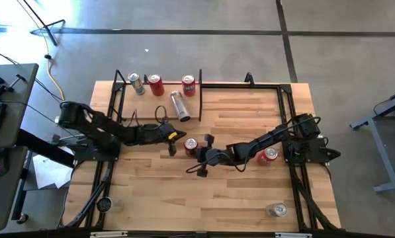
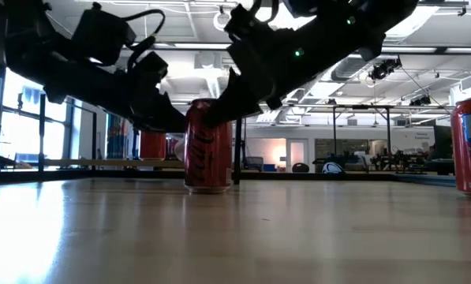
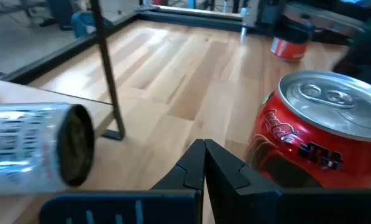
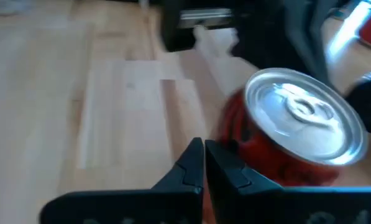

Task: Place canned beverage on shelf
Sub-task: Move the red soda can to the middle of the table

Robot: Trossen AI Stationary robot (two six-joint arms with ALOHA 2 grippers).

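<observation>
Planked pale-wood tabletop (image 1: 250,198) holds 2 upright red cans (image 1: 190,145).

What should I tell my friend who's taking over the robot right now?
Left gripper: shut, empty, beside the red cola can mid-table.
Right gripper: shut, empty, on the same can's other side.
Shelf, far left of the table: three upright cans on it, plus a silver can lying on its side.
Off the shelf: the cola can, another red can under the right arm, and a silver can near the front edge.
Left to do: grip a can and shelve it.
</observation>
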